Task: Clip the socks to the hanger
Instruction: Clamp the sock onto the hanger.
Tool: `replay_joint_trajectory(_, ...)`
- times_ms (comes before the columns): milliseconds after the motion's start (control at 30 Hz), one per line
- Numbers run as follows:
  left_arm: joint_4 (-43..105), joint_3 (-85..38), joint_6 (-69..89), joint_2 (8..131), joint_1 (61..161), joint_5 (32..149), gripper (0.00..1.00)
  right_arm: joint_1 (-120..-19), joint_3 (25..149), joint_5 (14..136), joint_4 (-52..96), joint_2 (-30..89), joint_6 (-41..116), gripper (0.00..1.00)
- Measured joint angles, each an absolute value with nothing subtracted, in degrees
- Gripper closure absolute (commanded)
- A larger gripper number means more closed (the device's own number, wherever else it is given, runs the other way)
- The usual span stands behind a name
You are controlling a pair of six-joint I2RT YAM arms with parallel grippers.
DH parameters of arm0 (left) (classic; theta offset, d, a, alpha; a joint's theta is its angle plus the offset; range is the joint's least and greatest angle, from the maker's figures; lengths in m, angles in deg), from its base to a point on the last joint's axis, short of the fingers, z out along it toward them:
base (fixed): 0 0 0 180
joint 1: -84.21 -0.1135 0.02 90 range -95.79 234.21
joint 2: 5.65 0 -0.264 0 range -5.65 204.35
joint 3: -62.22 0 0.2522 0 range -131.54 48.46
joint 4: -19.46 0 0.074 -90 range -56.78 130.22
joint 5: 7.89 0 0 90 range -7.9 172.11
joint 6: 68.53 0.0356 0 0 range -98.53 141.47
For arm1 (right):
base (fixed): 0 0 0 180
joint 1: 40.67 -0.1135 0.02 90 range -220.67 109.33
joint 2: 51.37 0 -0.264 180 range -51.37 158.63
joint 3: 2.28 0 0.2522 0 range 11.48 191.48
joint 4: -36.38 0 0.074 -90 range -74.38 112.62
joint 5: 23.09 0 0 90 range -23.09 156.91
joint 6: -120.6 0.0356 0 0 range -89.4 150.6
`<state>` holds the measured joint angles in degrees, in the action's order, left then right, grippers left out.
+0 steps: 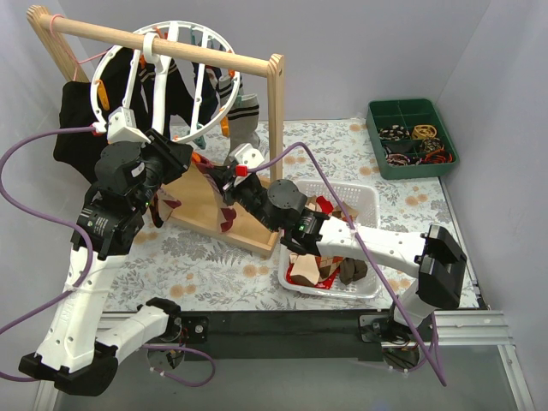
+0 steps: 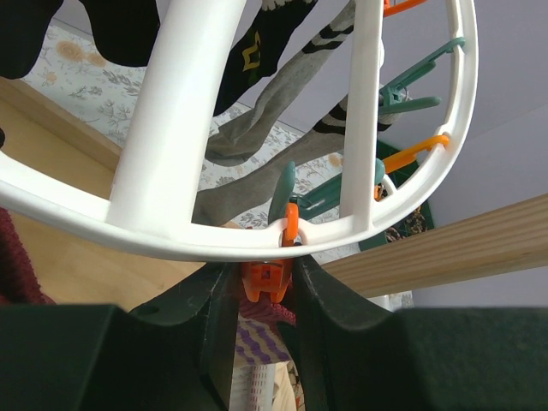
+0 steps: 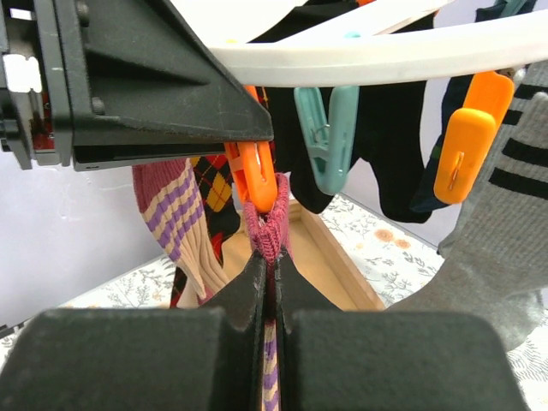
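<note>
The white ring hanger [image 1: 137, 64] hangs from the wooden rail; its rim also shows in the left wrist view [image 2: 128, 231] and the right wrist view [image 3: 385, 56]. My left gripper [image 2: 267, 295] is shut on an orange clothespin [image 2: 267, 276] under the rim. My right gripper [image 3: 272, 257] is shut on the cuff of a maroon sock with purple stripes [image 3: 271, 224] and holds it up against that clothespin's [image 3: 257, 175] tip. From above, the left gripper [image 1: 195, 161] and right gripper [image 1: 224, 181] meet below the ring. A matching striped sock [image 3: 175, 214] hangs beside.
A white basket [image 1: 366, 199] with more socks stands at right, a green tray [image 1: 411, 137] behind it. The wooden rail stand [image 1: 214, 58] and its base [image 1: 205, 214] are under the arms. A black garment [image 1: 81, 128] and a grey striped sock [image 1: 246, 120] hang there.
</note>
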<state>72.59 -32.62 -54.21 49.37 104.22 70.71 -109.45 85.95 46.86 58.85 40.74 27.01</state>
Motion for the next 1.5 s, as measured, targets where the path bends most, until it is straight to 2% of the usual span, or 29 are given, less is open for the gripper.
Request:
replay_joint_trajectory(633, 72.59, -32.62, -54.37, 49.4, 104.22, 70.73, 1.0, -109.8, 88.73, 47.14, 59.22, 41.25, 25.87, 0.99)
replay_joint_trajectory(733, 72.59, -32.62, -54.41, 49.4, 104.22, 70.75, 0.91, -109.86, 89.74, 47.38, 59.29, 41.92, 25.87, 0.99)
replay_joint_trajectory(767, 72.59, -32.62, -54.41, 49.4, 104.22, 70.75, 0.81, -109.86, 89.82, 47.47, 59.31, 42.08, 25.87, 0.99)
replay_joint_trajectory(833, 72.59, -32.62, -54.39, 49.37, 104.22, 70.73, 0.69, -109.97, 89.82, 47.56, 59.26, 42.14, 25.87, 0.99)
replay_joint_trajectory(867, 72.59, -32.62, -54.39, 49.35, 104.22, 70.73, 0.57, -110.08, 89.82, 47.58, 59.26, 42.14, 25.87, 0.99)
replay_joint_trajectory(900, 72.62, -32.62, -54.34, 49.29, 104.22, 70.73, 0.53, -110.15, 89.82, 47.62, 59.29, 42.14, 25.87, 0.97)
replay_joint_trajectory(967, 72.86, -32.62, -54.06, 49.0, 104.24, 70.73, 0.43, -110.21, 89.82, 47.89, 59.31, 42.14, 25.91, 0.82)
replay_joint_trajectory(1033, 72.88, -32.62, -53.78, 48.46, 104.26, 70.68, 0.39, -110.25, 89.78, 48.24, 59.33, 42.14, 26.13, 0.74)
replay_joint_trajectory(1067, 73.03, -32.62, -53.69, 48.09, 104.26, 70.6, 0.37, -110.28, 89.67, 48.45, 59.42, 42.1, 26.24, 0.65)
replay_joint_trajectory(1200, 73.71, -33.01, -53.27, 46.97, 104.26, 70.12, 0.31, -110.41, 88.01, 49.02, 59.81, 40.9, 26.37, 0.54)
replay_joint_trajectory(1500, 77.45, -35.98, -51.46, 46.58, 104.24, 68.52, 0.28, -110.49, 81.36, 49.31, 55.5, 31.21, 27.18, 0.32)
